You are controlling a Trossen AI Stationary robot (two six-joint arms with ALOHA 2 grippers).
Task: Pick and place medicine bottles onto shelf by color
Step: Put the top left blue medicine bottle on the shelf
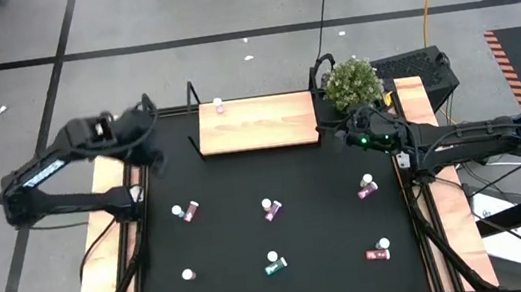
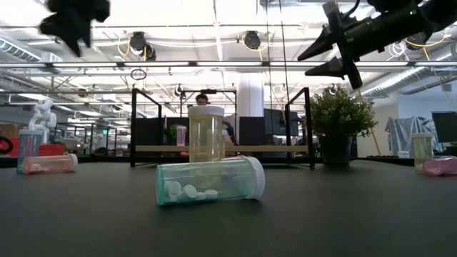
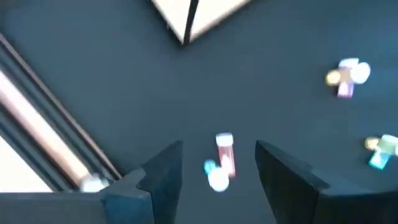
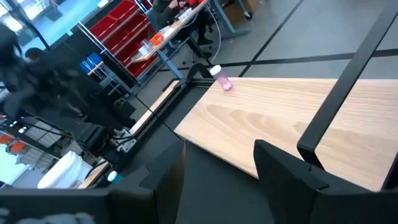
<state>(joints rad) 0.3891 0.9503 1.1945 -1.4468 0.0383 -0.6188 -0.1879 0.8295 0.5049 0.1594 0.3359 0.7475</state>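
Left of the flat light-wood shelf (image 1: 258, 123), the left pincer (image 3: 219, 163) hangs parted and empty above a small pink white-capped bottle (image 1: 186, 211) lying on the black desk (image 1: 322, 229). Centre, descend, then close. Right pincer (image 4: 219, 163), beside the shelf, is parted, empty.

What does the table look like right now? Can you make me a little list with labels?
Shelf: light-wood shelf at the far edge of the black table
On shelf: one pink bottle, lying near the far left corner
On table: several bottles, among them a green one lying down near the front
Left hand: left hand open, above a pink bottle on table
Right hand: right hand open, empty, by the shelf's right end
Plant: small potted plant beside the shelf
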